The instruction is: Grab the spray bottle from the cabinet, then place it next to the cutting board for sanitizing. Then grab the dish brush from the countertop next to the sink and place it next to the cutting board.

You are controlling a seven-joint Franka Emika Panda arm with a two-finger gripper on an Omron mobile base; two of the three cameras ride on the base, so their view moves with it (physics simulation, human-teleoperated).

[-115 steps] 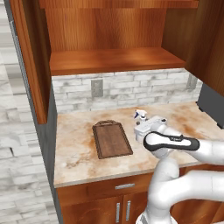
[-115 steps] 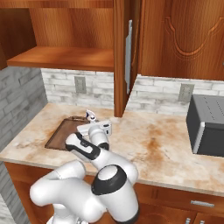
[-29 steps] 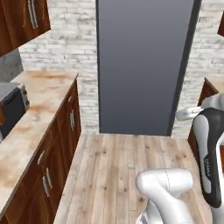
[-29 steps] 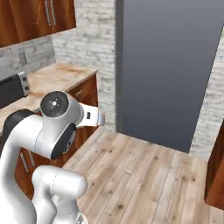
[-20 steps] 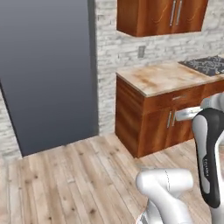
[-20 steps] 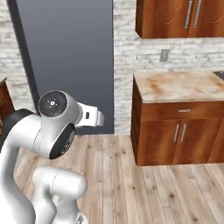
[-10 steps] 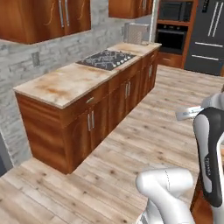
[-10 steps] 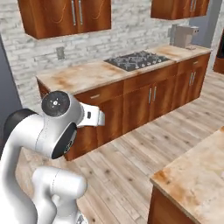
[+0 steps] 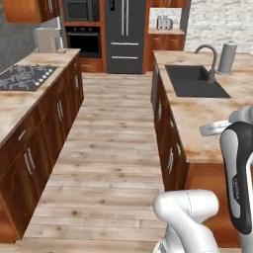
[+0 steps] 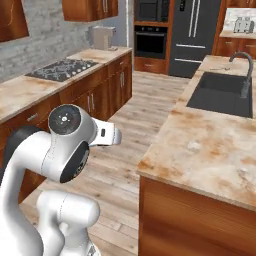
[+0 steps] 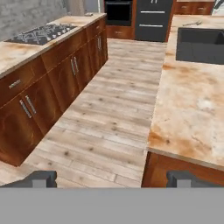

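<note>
The dark rectangular sink with its curved grey faucet is sitting sunk into the beige, rust-marbled countertop on the right, at its far end.

I see a wood floor running between two rows of brown cupboards. A black stove top sits near the left counter's far end (by a coffee maker). A dark fridge and oven stand at the back.
</note>
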